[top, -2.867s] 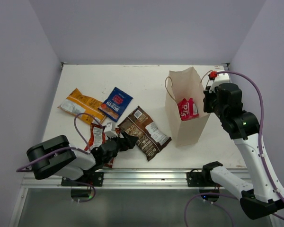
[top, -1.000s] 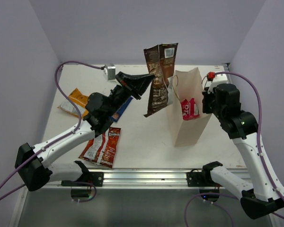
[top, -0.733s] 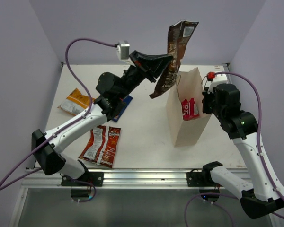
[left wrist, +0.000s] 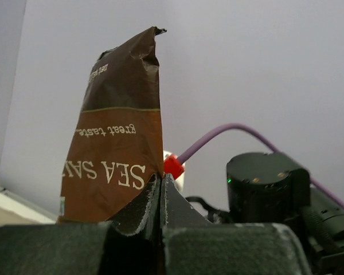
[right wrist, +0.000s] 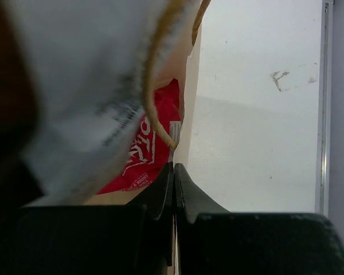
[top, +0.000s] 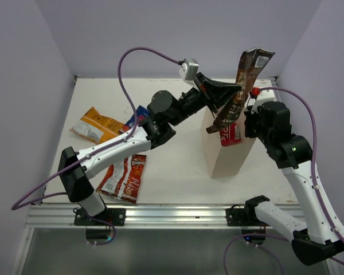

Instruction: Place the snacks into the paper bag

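The dark brown snack packet (top: 245, 80) hangs tilted over the open mouth of the paper bag (top: 226, 154), with my left gripper (top: 235, 96) shut on its edge. The left wrist view shows that packet (left wrist: 117, 154) pinched between the shut jaws of the left gripper (left wrist: 161, 179). My right gripper (top: 250, 123) is shut on the bag's right rim; its wrist view shows the right gripper (right wrist: 173, 167) clamping the bag wall (right wrist: 190, 97). A red-pink packet (top: 231, 133) (right wrist: 146, 152) stands inside the bag. The orange (top: 96, 124), blue (top: 139, 113) and red-orange (top: 125, 176) packets lie on the table.
The left arm (top: 114, 148) stretches across the table's middle and hides part of the blue packet. A purple cable (top: 139, 54) loops above it. The bag's loop handle (right wrist: 155, 86) hangs close to the right wrist camera. White table (top: 178, 166) lies between the bag and the loose packets.
My left gripper has lifted the dark brown packet off the table and carried it up and right, from left of the bag to over its mouth. The right arm has not moved.
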Motion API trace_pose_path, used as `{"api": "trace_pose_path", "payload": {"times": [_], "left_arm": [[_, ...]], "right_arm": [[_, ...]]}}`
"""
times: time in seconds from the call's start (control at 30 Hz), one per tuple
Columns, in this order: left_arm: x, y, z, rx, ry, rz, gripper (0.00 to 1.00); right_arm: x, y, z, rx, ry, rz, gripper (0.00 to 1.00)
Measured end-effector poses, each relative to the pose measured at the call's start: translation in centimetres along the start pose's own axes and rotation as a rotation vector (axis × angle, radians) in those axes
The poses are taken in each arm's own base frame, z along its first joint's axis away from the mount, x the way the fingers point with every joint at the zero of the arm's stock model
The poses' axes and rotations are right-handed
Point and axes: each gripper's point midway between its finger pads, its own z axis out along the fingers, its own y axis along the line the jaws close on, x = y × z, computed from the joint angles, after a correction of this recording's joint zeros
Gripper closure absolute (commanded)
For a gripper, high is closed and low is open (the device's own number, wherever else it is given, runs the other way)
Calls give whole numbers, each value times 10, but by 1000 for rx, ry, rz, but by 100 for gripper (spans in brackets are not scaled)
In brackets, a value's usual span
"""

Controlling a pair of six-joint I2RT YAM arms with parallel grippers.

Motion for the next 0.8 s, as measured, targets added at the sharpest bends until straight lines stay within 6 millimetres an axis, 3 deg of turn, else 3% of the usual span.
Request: {"api": "trace_pose_path", "payload": {"times": [0.17, 0.3, 0.63, 0.67, 0.7, 0.73, 0.8], "left_arm": [[45, 24, -20, -64, 87, -25, 100], [67, 37, -35, -100, 112, -41, 100], [78, 40, -40, -120, 113, -51, 100], [80, 40, -41, -123, 116, -52, 96], [84, 40, -42, -127, 126, -52, 70], [89, 41, -43, -131, 136, -44, 56], [94, 40, -43, -137, 146, -37, 39]], "right_arm": [[1, 0, 0, -1, 1, -2, 100], [0, 1, 0, -2, 0, -2, 100], [-1, 2, 0, -6, -6, -3, 100], [-1, 2, 0, -6, -6, -3, 100], [-1, 2, 0, -6, -6, -3, 100], [-1, 2, 0, -6, -5, -3, 100], [-1, 2, 0, -6, -5, -3, 100]]}}
